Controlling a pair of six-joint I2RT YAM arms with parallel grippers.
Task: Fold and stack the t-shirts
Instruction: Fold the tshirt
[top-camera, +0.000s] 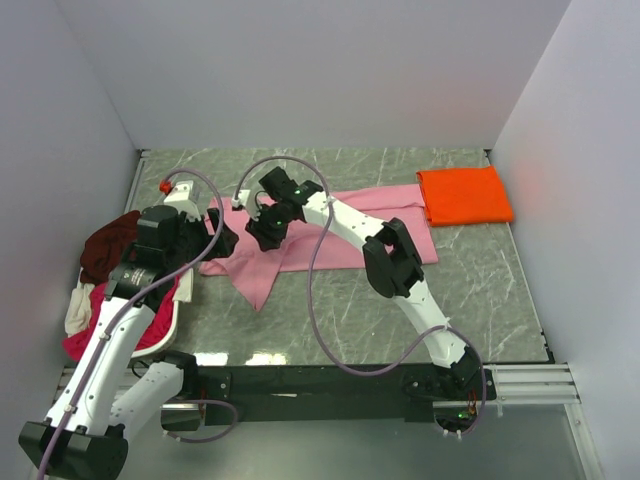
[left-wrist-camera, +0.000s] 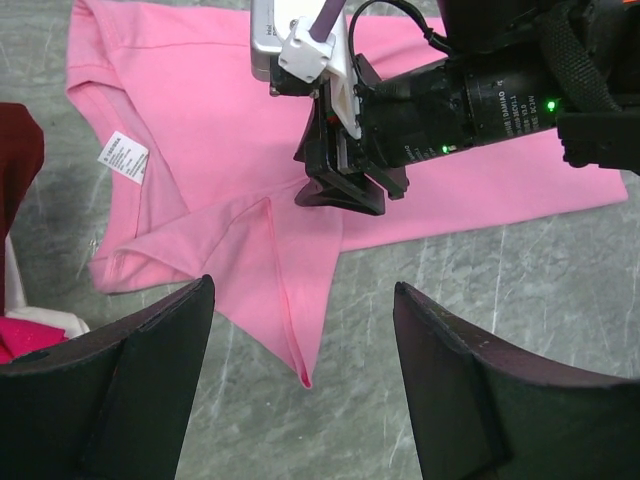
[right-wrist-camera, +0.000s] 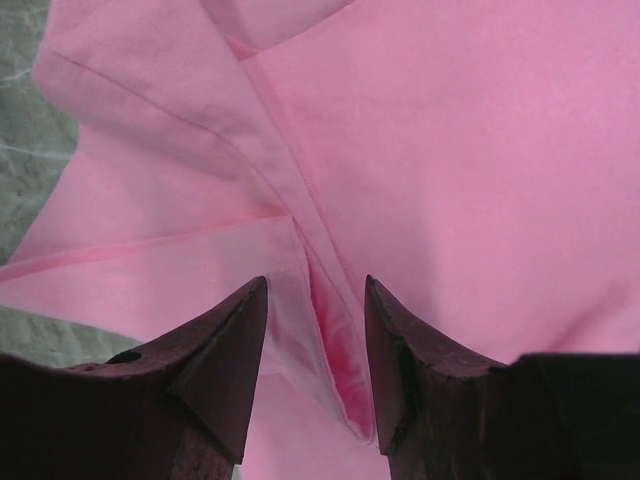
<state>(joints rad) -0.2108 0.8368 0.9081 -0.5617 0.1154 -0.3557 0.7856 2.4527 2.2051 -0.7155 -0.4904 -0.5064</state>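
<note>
A light pink t-shirt lies spread across the middle of the table, its white neck label showing. One sleeve points toward the near edge. My right gripper is down on the shirt's left part, open, with a raised fold of pink cloth between its fingertips. My left gripper hovers open just left of it, over the shirt's left end, with nothing in it. A bright orange t-shirt lies folded at the back right. Dark maroon, magenta-red and cream t-shirts are heaped at the left.
The heap rests in a white basket at the table's left edge. The table is grey marble with white walls on three sides. My right arm reaches across the pink shirt. In the left wrist view the right gripper presses on the cloth.
</note>
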